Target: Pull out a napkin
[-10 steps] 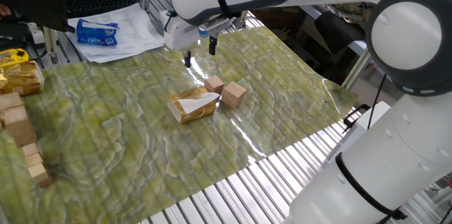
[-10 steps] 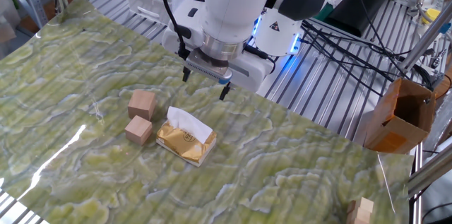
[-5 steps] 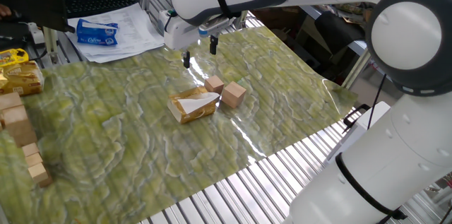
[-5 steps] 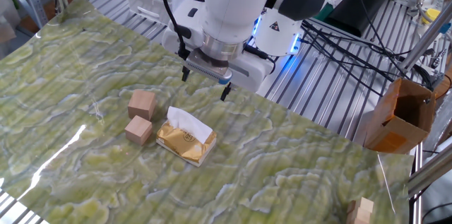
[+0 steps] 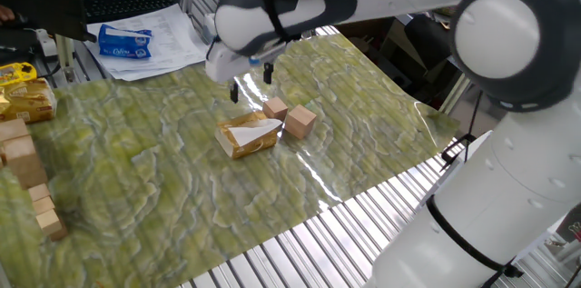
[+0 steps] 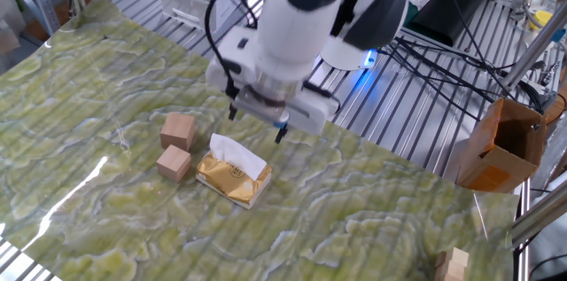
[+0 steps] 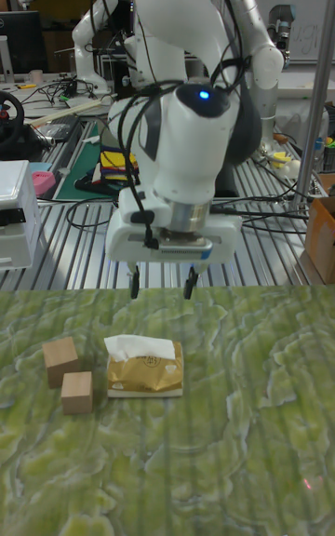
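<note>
In the tall fixed view we start at the left with two wooden blocks [image 7: 68, 374] — one a little farther from us, one nearer, just beside each other on the green mat [image 7: 242, 424]. To their right, apart from them by a narrow gap, lies the yellow-tan tissue pack [image 7: 145, 372], flat on the mat. The napkin [image 7: 140, 347] sticks up out of the pack's top as a broad, smooth white flap; most of it is tucked inside.

Above and slightly beyond the pack we see the gripper [image 7: 162, 288], pointing straight down with its two dark fingers spread wide and nothing between them. It hangs clear of the napkin, touching neither it nor the pack.

In one fixed view, printed papers with a blue packet [image 5: 125, 41] lie far left, well apart from the pack.
</note>
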`<state>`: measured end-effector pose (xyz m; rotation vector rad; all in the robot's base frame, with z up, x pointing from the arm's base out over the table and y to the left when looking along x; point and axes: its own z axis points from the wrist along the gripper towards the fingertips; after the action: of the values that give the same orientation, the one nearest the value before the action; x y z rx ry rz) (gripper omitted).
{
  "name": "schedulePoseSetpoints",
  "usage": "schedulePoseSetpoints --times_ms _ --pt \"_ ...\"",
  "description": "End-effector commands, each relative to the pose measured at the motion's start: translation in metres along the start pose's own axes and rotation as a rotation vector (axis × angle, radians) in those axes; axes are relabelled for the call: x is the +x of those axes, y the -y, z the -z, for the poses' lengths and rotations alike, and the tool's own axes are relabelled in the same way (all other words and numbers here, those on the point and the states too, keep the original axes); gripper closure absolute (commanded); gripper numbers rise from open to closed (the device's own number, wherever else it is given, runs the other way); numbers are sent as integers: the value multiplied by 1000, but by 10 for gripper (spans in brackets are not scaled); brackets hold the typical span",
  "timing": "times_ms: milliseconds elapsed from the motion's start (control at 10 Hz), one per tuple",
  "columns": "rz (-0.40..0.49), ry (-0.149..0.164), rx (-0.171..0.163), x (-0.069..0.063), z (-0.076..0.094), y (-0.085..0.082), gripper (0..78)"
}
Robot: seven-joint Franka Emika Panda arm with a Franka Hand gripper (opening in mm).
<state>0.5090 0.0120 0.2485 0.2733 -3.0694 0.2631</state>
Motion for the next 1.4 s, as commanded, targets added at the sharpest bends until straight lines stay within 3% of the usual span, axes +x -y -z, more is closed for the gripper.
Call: schedulePoseSetpoints --times_ms 100,700,1400 --pt "32 16 -34 -8 -92 -3 1" --pt "63 25 -51 -2 -117 16 1" --pt "63 19 -55 -4 -120 14 1"
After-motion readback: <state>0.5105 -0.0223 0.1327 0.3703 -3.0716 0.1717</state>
